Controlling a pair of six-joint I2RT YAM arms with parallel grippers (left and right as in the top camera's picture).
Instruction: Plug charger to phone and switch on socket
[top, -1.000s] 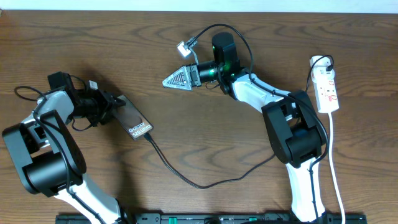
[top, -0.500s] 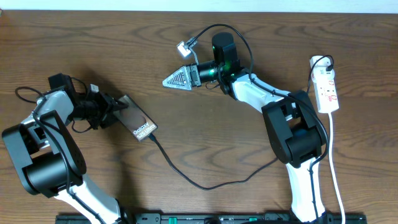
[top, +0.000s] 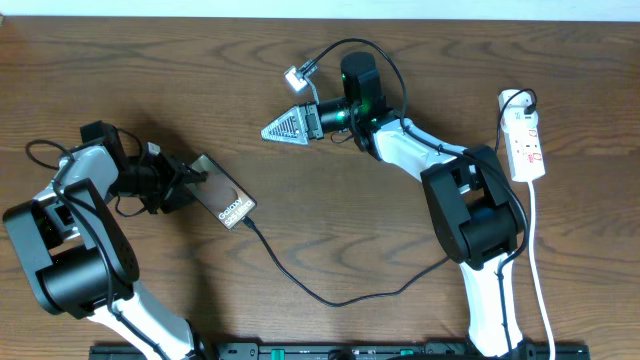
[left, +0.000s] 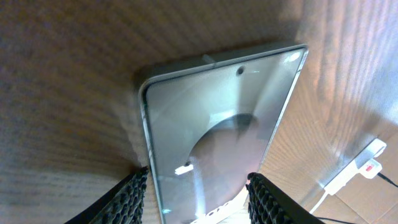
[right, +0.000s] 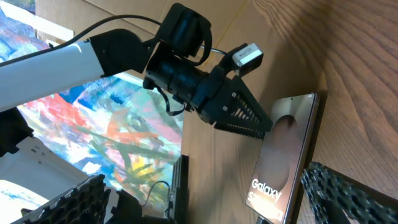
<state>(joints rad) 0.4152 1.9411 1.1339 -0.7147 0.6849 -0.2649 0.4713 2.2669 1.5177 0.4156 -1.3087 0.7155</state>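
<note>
The phone (top: 222, 190) lies tilted on the wooden table, lettering up. It also shows in the left wrist view (left: 211, 118) and the right wrist view (right: 283, 162). My left gripper (top: 188, 182) is at its far-left end, one finger over its face. The charger cable (top: 320, 297) runs from the phone's lower right end, where its plug tip (top: 247, 224) sits, across the table and under the right arm. My right gripper (top: 270, 131) is open and empty, above the table's middle back (right: 211, 199). The socket (top: 526, 143) lies at the far right.
The socket's white cord (top: 536, 260) runs down the right edge to the front. A black plug (top: 520, 100) sits at the socket's far end. The socket also shows in the left wrist view (left: 357, 173). Both arm bases stand at the front.
My left gripper has shifted slightly down and right with the phone, and the plug end of the cable has moved with it. The right arm has not moved.
</note>
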